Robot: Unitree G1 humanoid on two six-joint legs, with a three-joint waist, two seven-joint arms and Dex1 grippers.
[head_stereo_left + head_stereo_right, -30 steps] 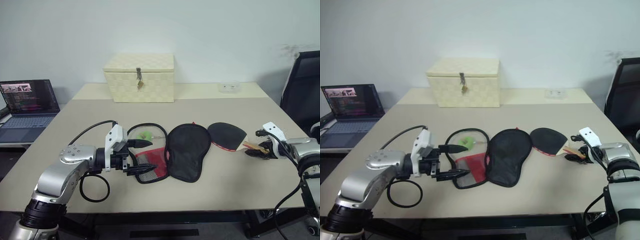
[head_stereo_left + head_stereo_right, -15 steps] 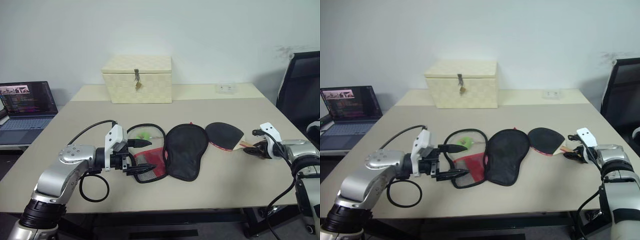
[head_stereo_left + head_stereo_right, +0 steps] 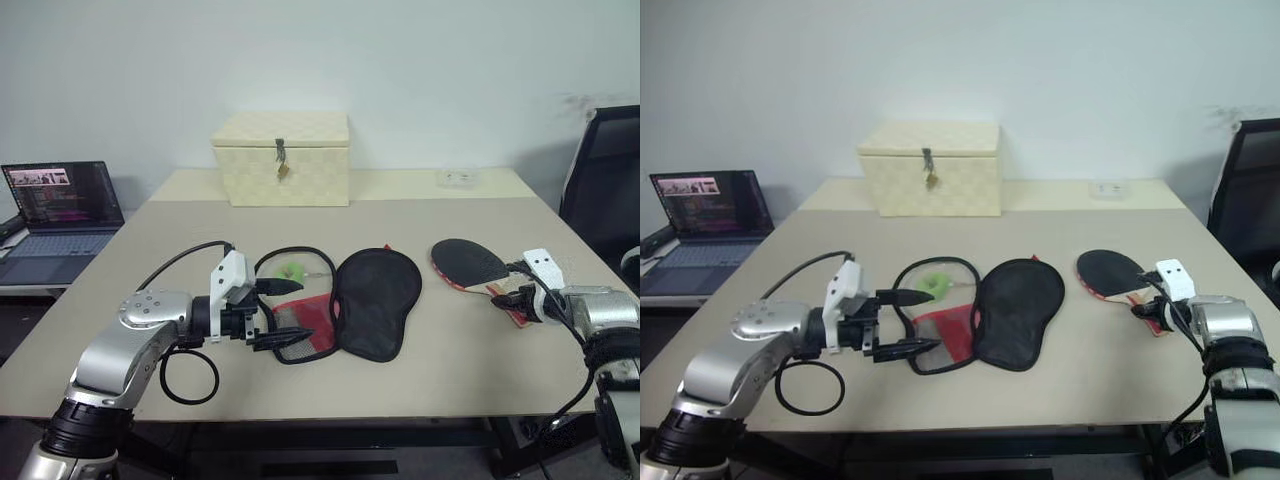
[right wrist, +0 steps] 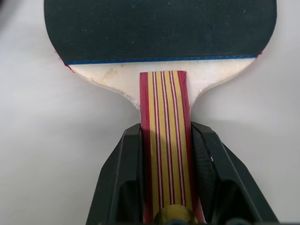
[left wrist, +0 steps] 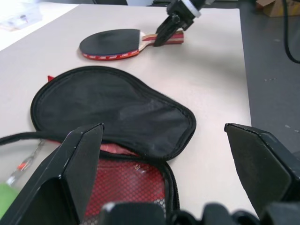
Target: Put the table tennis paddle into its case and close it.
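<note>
Left eye view | beige table [image 3: 420,380] | white wall [image 3: 420,70]

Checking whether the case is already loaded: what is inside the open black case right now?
The case lies unzipped, its black flap folded open. The exposed half shows red lining and mesh, with nothing resting there. Whatever is under the flap is covered. The table tennis paddle lies apart, handle between the right gripper fingers.

White wall [image 3: 420,60], beige table [image 3: 400,225], black chair [image 3: 605,170]

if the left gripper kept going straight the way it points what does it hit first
Probably the case: the left gripper, jaws wide open, points across its open flap. Further along lies the table tennis paddle, held by the right gripper.
</note>
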